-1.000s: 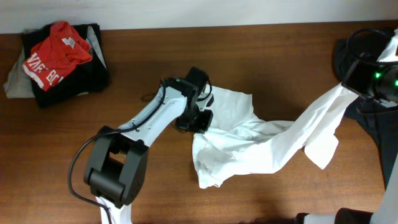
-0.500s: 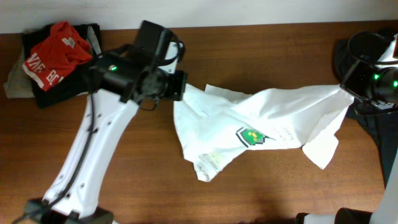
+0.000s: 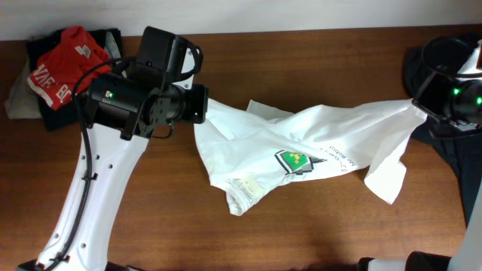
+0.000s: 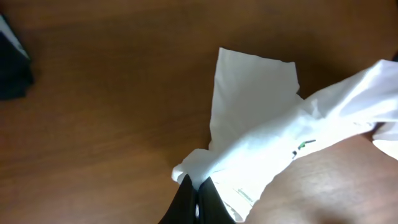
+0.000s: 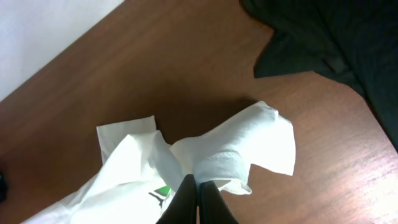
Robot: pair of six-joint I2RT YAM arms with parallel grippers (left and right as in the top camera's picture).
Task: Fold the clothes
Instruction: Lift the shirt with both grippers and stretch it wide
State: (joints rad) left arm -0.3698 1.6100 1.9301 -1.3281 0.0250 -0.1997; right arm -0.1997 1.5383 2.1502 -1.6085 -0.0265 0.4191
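Observation:
A white shirt (image 3: 301,143) with a green logo and small lettering hangs stretched between my two grippers above the brown table. My left gripper (image 3: 199,105) is shut on its left edge; the left wrist view shows the jaws (image 4: 198,194) pinching white cloth (image 4: 261,124). My right gripper (image 3: 422,105) is shut on its right edge; the right wrist view shows the jaws (image 5: 198,190) pinching a bunched fold (image 5: 230,155). The lower part of the shirt sags onto the table.
A pile at the back left holds a red garment with white lettering (image 3: 64,64) on black cloth (image 3: 83,102). Dark garments (image 3: 452,150) lie at the right edge, also in the right wrist view (image 5: 336,43). The table (image 3: 316,233) is brown wood.
My left gripper has risen and pulled the shirt's left edge up and to the left. The shirt went from a crumpled heap to a spread span, logo showing. The right gripper stayed put.

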